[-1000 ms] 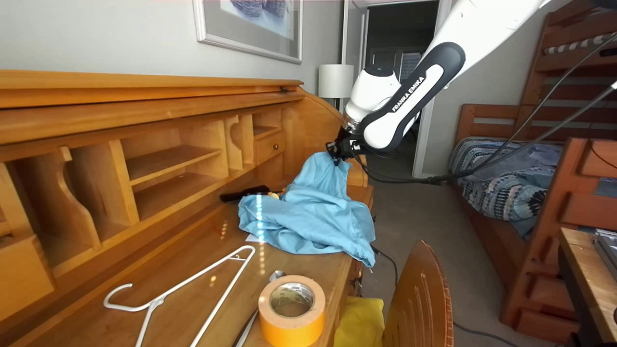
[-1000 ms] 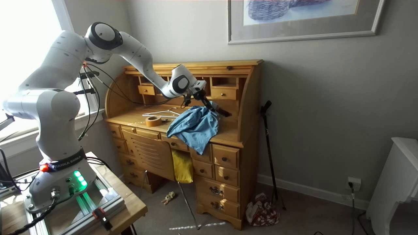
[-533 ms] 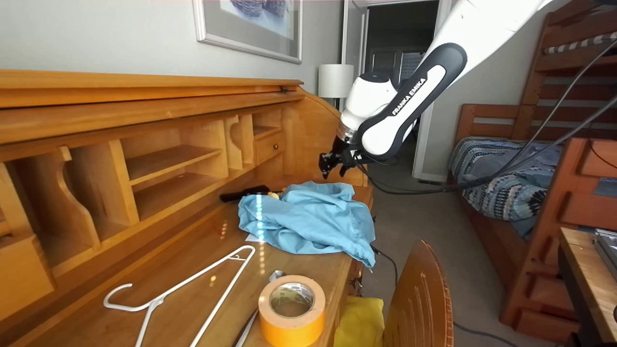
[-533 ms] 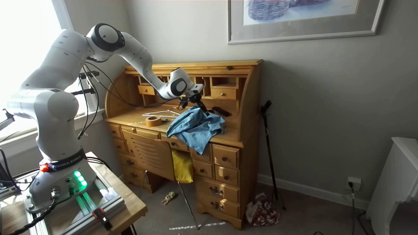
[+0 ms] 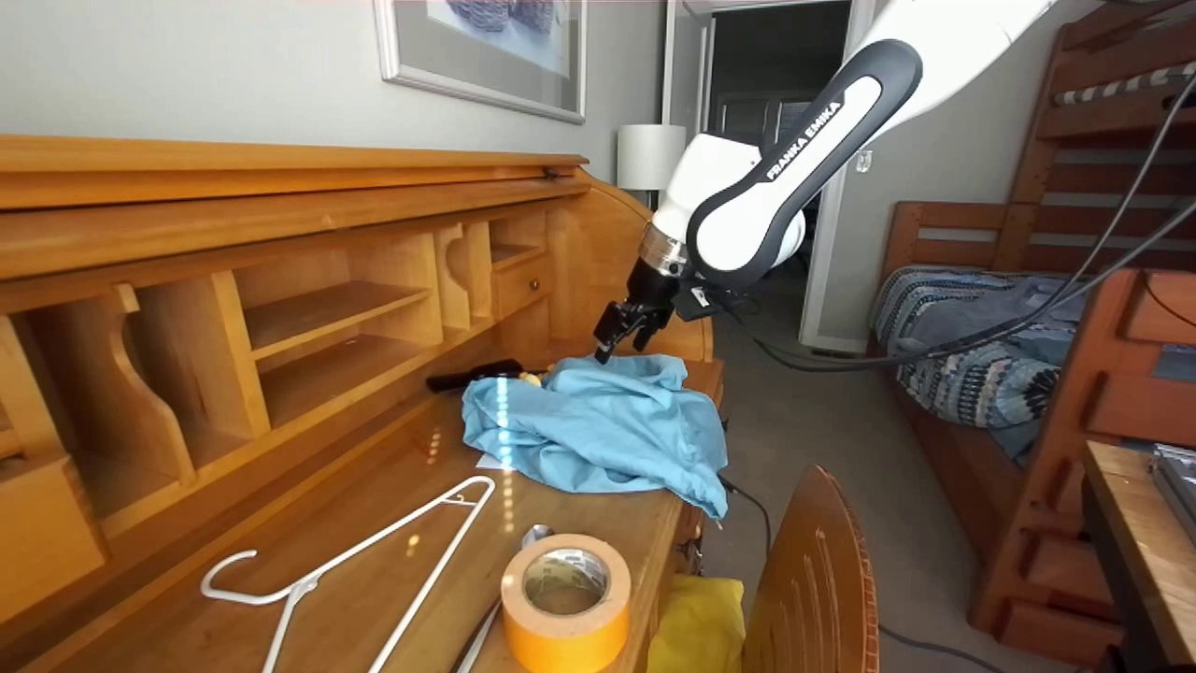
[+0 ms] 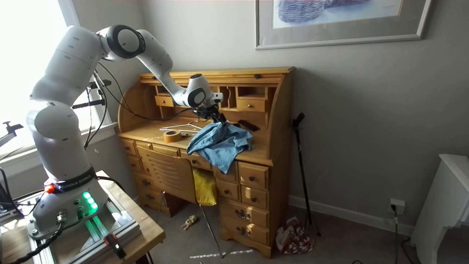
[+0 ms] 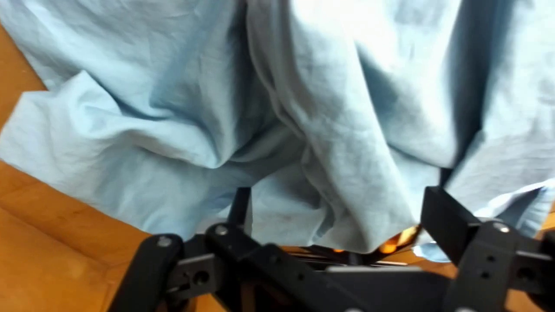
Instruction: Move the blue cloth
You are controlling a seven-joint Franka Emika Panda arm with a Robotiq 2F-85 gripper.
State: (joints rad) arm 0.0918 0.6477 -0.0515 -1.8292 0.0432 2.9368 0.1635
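The blue cloth (image 5: 598, 425) lies in a wrinkled heap on the far part of the wooden desktop. In an exterior view one corner of the blue cloth (image 6: 221, 146) hangs over the desk's front edge. Both of my gripper's (image 7: 338, 190) fingers stand wide apart in the wrist view, with the blue cloth (image 7: 130, 130) spread beyond and below them. Folds show between the fingers, but neither finger presses on them. Seen from outside, the gripper (image 5: 622, 351) points down just above the heap's rear edge; whether a fingertip touches the fabric cannot be told.
A yellow tape roll (image 5: 565, 603) and a white hanger (image 5: 374, 551) lie on the desktop. Beside the cloth is a black object (image 5: 474, 376). Cubbyholes (image 5: 336, 318) line the desk's back, and a chair (image 6: 166, 172) stands at its front.
A second ago the gripper was shut on a raised peak of the cloth. It has opened, the peak has dropped onto the heap, and the gripper has shifted and tilted over the cloth.
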